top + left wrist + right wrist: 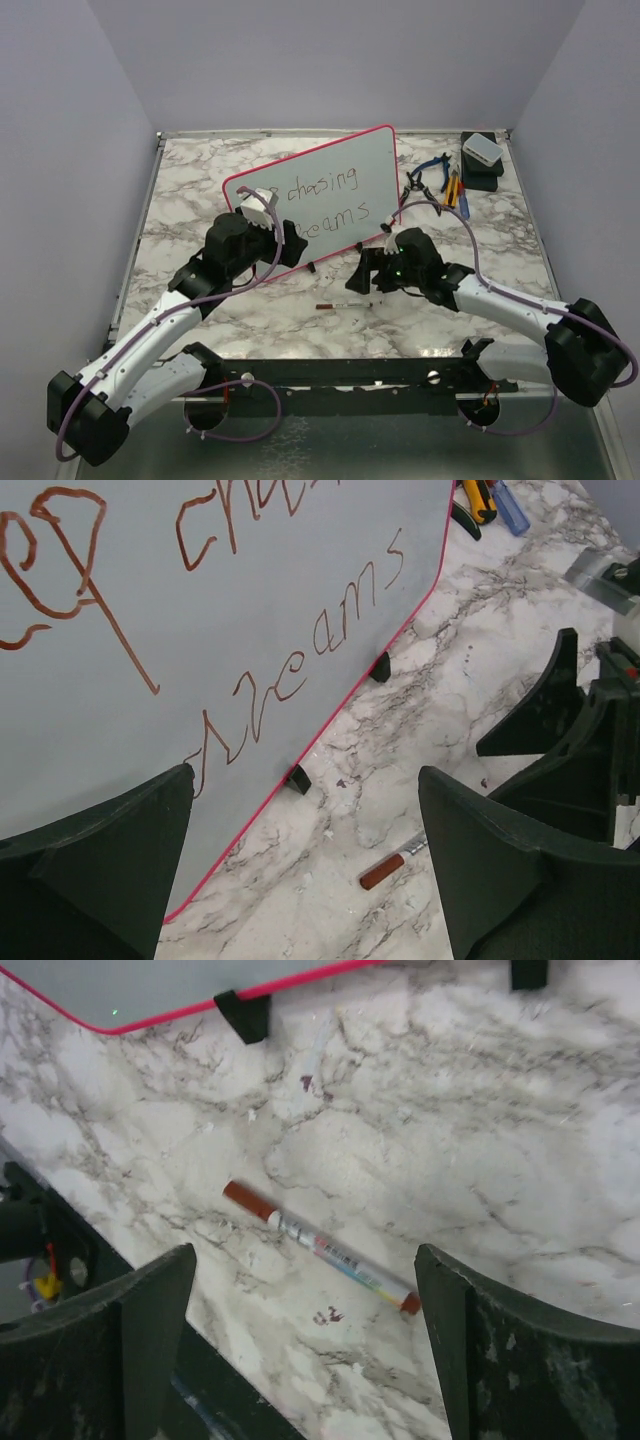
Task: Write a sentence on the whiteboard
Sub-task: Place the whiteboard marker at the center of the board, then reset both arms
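At whiteboard (372,165) lower edge | left pincer (305,773) wide open, empty | right pincer (305,1250) open, empty, above marker (320,1248)

Soft, even light falls from above, leaving only faint shadows on the marble counter (300,335). The whiteboard (375,165) reads flat grey in the wrist views and is sharply focused, while the left gripper (305,775) and right gripper (305,1250) look dark and slightly soft.
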You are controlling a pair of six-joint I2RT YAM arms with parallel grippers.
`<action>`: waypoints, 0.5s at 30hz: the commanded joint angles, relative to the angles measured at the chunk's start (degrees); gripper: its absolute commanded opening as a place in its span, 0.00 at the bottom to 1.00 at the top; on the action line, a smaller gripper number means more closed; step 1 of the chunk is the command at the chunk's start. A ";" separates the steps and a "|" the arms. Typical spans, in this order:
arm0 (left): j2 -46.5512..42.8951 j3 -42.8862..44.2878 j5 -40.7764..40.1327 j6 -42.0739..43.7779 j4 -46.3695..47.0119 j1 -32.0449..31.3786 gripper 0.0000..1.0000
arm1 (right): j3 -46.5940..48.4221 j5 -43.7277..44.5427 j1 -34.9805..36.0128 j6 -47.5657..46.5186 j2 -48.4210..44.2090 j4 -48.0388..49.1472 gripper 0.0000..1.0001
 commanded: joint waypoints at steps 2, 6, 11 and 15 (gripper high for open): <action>0.49 3.18 -0.36 -2.69 0.08 2.63 0.93 | 4.19 10.68 -2.22 -3.40 -4.72 -8.46 1.00; 0.66 6.40 -0.05 -3.22 -0.05 4.64 0.94 | 7.14 11.40 -8.16 -4.67 -7.67 -13.02 1.00; 1.96 13.15 -2.65 -2.04 -3.55 7.37 0.97 | 10.78 13.44 -17.17 -8.46 -11.66 -17.94 1.00; 4.61 20.43 -6.84 -0.19 -8.16 12.51 0.99 | 13.47 19.04 -20.73 -12.16 -15.53 -18.80 1.00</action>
